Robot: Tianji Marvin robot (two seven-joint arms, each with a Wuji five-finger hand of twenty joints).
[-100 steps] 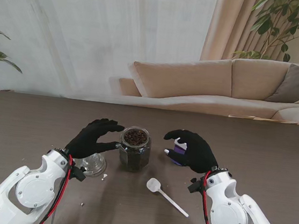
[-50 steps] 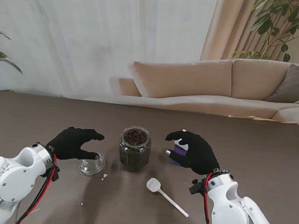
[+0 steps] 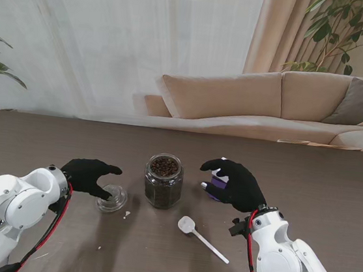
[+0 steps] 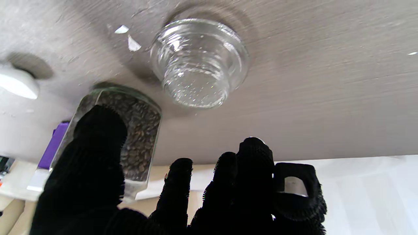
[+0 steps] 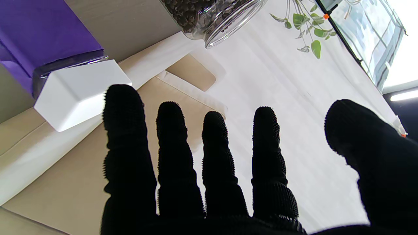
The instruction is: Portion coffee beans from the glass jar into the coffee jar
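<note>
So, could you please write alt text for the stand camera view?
A glass jar of coffee beans stands open mid-table between two black-gloved hands. The left hand hovers by a glass lid; a white scoop lies nearer the robot.

White arms, red cables, black-gloved left hand.

The purple container with the white cap is mostly hidden behind the black-gloved right hand — its shape unclear. Small white scraps on the table — too small to identify.
</note>
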